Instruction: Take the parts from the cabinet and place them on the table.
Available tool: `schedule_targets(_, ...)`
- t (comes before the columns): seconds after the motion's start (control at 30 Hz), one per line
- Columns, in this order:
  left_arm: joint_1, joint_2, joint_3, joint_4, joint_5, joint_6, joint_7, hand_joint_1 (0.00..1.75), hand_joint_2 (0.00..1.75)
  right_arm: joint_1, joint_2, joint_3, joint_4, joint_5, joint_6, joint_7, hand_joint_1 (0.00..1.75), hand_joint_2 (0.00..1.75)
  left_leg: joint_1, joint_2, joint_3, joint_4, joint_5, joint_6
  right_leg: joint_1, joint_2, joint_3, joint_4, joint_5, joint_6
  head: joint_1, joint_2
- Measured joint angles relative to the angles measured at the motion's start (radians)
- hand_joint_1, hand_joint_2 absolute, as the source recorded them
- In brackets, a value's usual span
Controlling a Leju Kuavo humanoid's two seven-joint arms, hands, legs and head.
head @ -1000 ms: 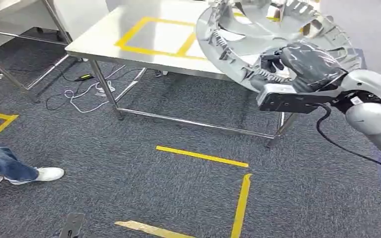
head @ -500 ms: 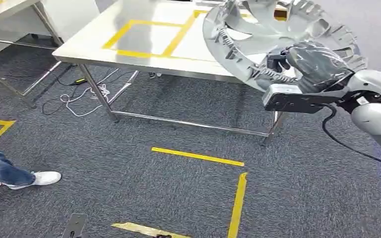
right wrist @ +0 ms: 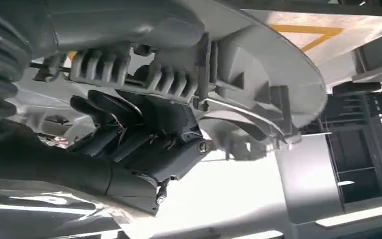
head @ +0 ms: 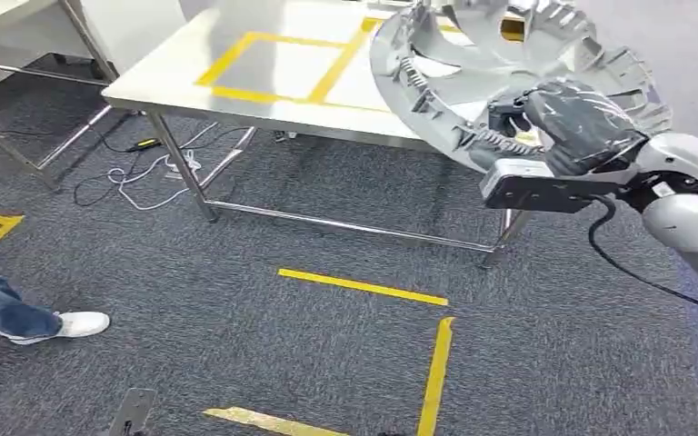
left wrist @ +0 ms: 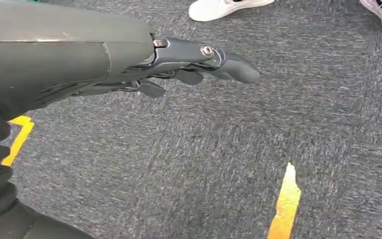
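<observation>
My right hand (head: 571, 123) grips one grey part (head: 473, 64) by its near rim, fingers (right wrist: 129, 124) curled around the ribbed edge — the part is tilted, partly over the right end of the one steel table (head: 236, 91) marked with yellow tape. My left hand (left wrist: 179, 64) hangs over the carpet (head: 309, 354), fingers loosely extended and apart, holding nothing. One person's white shoe (head: 73, 324) rests on the carpet at left.
</observation>
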State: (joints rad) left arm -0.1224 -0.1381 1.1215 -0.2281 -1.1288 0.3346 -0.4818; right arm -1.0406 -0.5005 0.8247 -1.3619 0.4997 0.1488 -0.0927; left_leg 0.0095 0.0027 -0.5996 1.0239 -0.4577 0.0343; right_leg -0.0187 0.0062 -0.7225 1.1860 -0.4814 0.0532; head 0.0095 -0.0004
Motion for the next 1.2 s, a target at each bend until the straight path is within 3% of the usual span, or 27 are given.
schedule_targets(0.03,0.0,0.0,0.0,0.0,0.0,-0.001,0.0,0.0,1.75,-0.001,-0.001,-0.002,0.0,0.002,0.0,0.001,1.75,1.75,0.001,0.0,0.006,0.001,-0.005,-0.006,-0.004,-0.006,0.054,-0.106,0.05,0.005,0.002,0.0)
schedule_targets(0.07,0.0,0.003,0.0,0.0,0.0,-0.002,0.0,0.0,1.75,-0.002,-0.002,-0.003,0.0,0.003,0.0,0.0,1.75,1.75,-0.001,-0.001,0.006,0.002,-0.009,-0.012,-0.001,-0.01,0.079,-0.144,0.037,0.008,0.001,0.0)
schedule_targets(0.1,-0.001,0.003,0.0,0.0,0.0,-0.003,0.0,0.0,1.75,-0.005,-0.002,-0.001,0.0,0.004,0.002,-0.001,1.75,1.75,-0.006,-0.001,0.0,0.011,-0.011,-0.018,0.003,-0.007,0.094,-0.168,0.034,-0.004,0.0,0.0)
schedule_targets(0.2,0.001,0.004,0.0,0.0,0.0,-0.011,0.0,0.0,1.75,-0.002,-0.005,-0.003,-0.002,0.007,0.002,-0.002,1.75,1.75,0.0,0.0,0.001,0.007,-0.008,-0.031,0.01,-0.005,0.088,-0.157,0.033,-0.026,-0.001,0.0)
schedule_targets(0.27,0.0,0.003,0.0,0.0,0.0,-0.013,0.0,0.0,1.75,-0.003,-0.007,-0.007,-0.005,0.009,0.002,0.0,1.75,1.75,0.002,-0.001,-0.008,0.037,-0.035,-0.04,0.006,-0.007,0.101,-0.165,0.031,-0.042,-0.005,0.0)
schedule_targets(0.3,0.0,0.002,-0.001,0.0,0.0,-0.013,0.0,0.0,1.75,-0.004,-0.007,-0.008,-0.005,0.009,0.002,0.0,1.75,1.75,0.001,-0.001,-0.033,0.094,-0.063,-0.042,0.007,-0.008,0.104,-0.165,0.028,-0.048,-0.006,0.0)
schedule_targets(0.37,0.004,0.002,-0.001,0.0,0.0,-0.015,0.0,0.0,1.75,-0.001,-0.008,-0.007,-0.005,0.009,0.001,0.0,1.75,1.75,0.001,-0.001,-0.116,0.262,-0.128,-0.043,0.013,-0.006,0.107,-0.164,0.024,-0.056,-0.006,0.0)
schedule_targets(0.4,0.005,0.002,-0.001,0.0,0.0,-0.016,0.0,0.0,1.75,0.001,-0.008,-0.006,-0.005,0.009,0.002,0.0,1.75,1.75,0.001,-0.001,-0.148,0.32,-0.14,-0.042,0.016,-0.004,0.108,-0.164,0.023,-0.058,-0.007,0.0)
schedule_targets(0.43,0.005,0.002,-0.001,0.0,0.0,-0.016,0.0,0.0,1.75,0.003,-0.008,-0.006,-0.005,0.009,0.002,0.0,1.75,1.75,0.0,-0.001,-0.157,0.324,-0.125,-0.038,0.018,0.0,0.112,-0.164,0.021,-0.059,-0.007,0.0)
schedule_targets(0.47,0.005,0.003,-0.001,0.0,0.0,-0.017,0.0,0.0,1.75,0.004,-0.008,-0.007,-0.005,0.009,0.002,0.0,1.75,1.75,-0.001,-0.001,-0.145,0.288,-0.089,-0.034,0.02,0.003,0.116,-0.164,0.019,-0.061,-0.006,0.0)
schedule_targets(0.53,0.005,0.003,-0.001,0.0,-0.001,-0.019,0.0,0.0,1.75,0.004,-0.009,-0.008,-0.007,0.009,0.001,0.0,1.75,1.75,-0.005,-0.001,-0.079,0.125,0.012,-0.022,0.023,0.007,0.124,-0.164,0.015,-0.059,-0.006,0.0)
schedule_targets(0.57,0.005,0.004,-0.002,0.0,-0.001,-0.019,0.0,0.0,1.75,0.004,-0.011,-0.009,-0.011,0.009,0.001,0.002,1.75,1.75,-0.01,-0.003,-0.05,0.05,0.036,-0.013,0.022,0.008,0.126,-0.164,0.011,-0.057,-0.006,0.0)
schedule_targets(0.63,0.001,0.005,-0.004,0.0,-0.003,-0.021,-0.003,0.0,1.75,0.008,-0.021,-0.009,-0.015,0.01,0.001,0.002,1.75,1.75,-0.015,-0.002,-0.03,0.016,0.007,-0.008,0.024,0.011,0.118,-0.164,0.007,-0.045,-0.007,0.0)
schedule_targets(0.7,0.003,0.005,-0.007,0.0,-0.003,-0.024,-0.003,0.0,1.75,0.013,-0.035,-0.01,-0.022,0.01,0.001,0.002,1.75,1.75,-0.017,-0.001,-0.029,0.002,0.004,0.002,0.023,0.009,0.123,-0.156,0.02,-0.031,-0.006,0.0)
schedule_targets(0.77,0.004,0.003,-0.008,0.0,-0.004,-0.027,-0.003,0.0,1.75,0.015,-0.042,-0.011,-0.027,0.01,0.001,0.001,1.75,1.75,-0.009,-0.002,-0.009,-0.004,0.006,0.011,0.022,0.006,0.109,-0.138,0.005,-0.025,-0.004,0.0)
schedule_targets(0.8,0.002,0.005,-0.008,0.0,-0.005,-0.027,-0.003,0.0,1.75,0.014,-0.047,-0.013,-0.03,0.01,0.001,0.001,1.75,1.75,-0.008,-0.002,-0.003,-0.004,0.004,0.014,0.021,0.004,0.088,-0.093,-0.015,-0.021,0.003,0.0)
schedule_targets(0.9,0.001,0.004,-0.01,0.0,-0.01,-0.027,-0.003,0.0,1.75,0.018,-0.054,-0.012,-0.034,0.01,0.001,0.001,1.75,1.75,-0.009,-0.002,0.001,-0.002,-0.006,0.016,0.013,0.004,-0.035,0.099,-0.084,-0.006,0.003,0.0)
schedule_targets(0.93,0.002,0.004,-0.011,0.0,-0.01,-0.028,-0.003,0.0,1.75,0.021,-0.056,-0.012,-0.034,0.01,0.001,0.001,1.75,1.75,-0.008,-0.002,0.006,-0.002,-0.01,0.014,0.011,0.004,-0.056,0.12,-0.08,-0.002,0.003,0.0)
schedule_targets(0.97,0.004,0.003,-0.013,0.0,-0.01,-0.028,-0.003,0.0,1.75,0.026,-0.06,-0.011,-0.035,0.01,0.001,0.001,1.75,1.75,-0.006,-0.002,0.018,-0.002,-0.018,0.012,0.007,0.003,-0.058,0.099,-0.05,0.001,0.002,0.0)
schedule_targets(1.0,0.005,0.003,-0.015,0.0,-0.011,-0.028,-0.003,0.0,1.75,0.029,-0.061,-0.012,-0.037,0.01,0.001,0.002,1.75,1.75,-0.005,-0.002,0.031,-0.002,-0.028,0.008,0.004,0.002,-0.037,0.037,0.001,0.003,0.003,0.0)
schedule_targets(1.07,0.005,0.003,-0.016,0.0,-0.011,-0.028,-0.003,0.0,1.75,0.03,-0.066,-0.013,-0.039,0.01,0.001,0.002,1.75,1.75,-0.001,-0.003,0.059,-0.002,-0.05,-0.003,-0.002,-0.005,0.031,-0.136,0.102,0.009,0.003,0.0)
schedule_targets(1.1,0.003,0.005,-0.016,0.0,-0.011,-0.028,-0.003,0.0,1.75,0.032,-0.066,-0.012,-0.039,0.01,0.001,0.002,1.75,1.75,-0.003,-0.003,0.063,-0.003,-0.054,-0.01,0.009,-0.005,0.034,-0.139,0.071,0.006,0.004,0.0)
schedule_targets(1.13,0.001,0.004,-0.017,0.0,-0.012,-0.028,-0.003,0.0,1.75,0.03,-0.066,-0.01,-0.04,0.01,0.001,0.001,1.75,1.75,-0.003,-0.001,0.057,-0.003,-0.058,-0.016,0.012,-0.009,0.055,-0.172,0.053,-0.011,0.004,0.0)
schedule_targets(1.17,0.001,0.004,-0.018,0.0,-0.012,-0.028,-0.002,0.0,1.75,0.036,-0.066,-0.011,-0.044,0.011,0.001,0.002,1.75,1.75,-0.003,0.002,0.058,-0.013,-0.062,-0.022,0.013,-0.007,0.053,-0.17,0.066,-0.024,-0.003,0.0)
schedule_targets(1.2,0.002,0.003,-0.018,0.0,-0.013,-0.028,-0.003,0.0,1.75,0.038,-0.066,-0.011,-0.047,0.014,0.001,0.0,1.75,1.75,-0.003,0.002,0.065,-0.001,-0.056,-0.029,0.013,-0.005,0.057,-0.17,0.06,-0.034,-0.002,0.0)
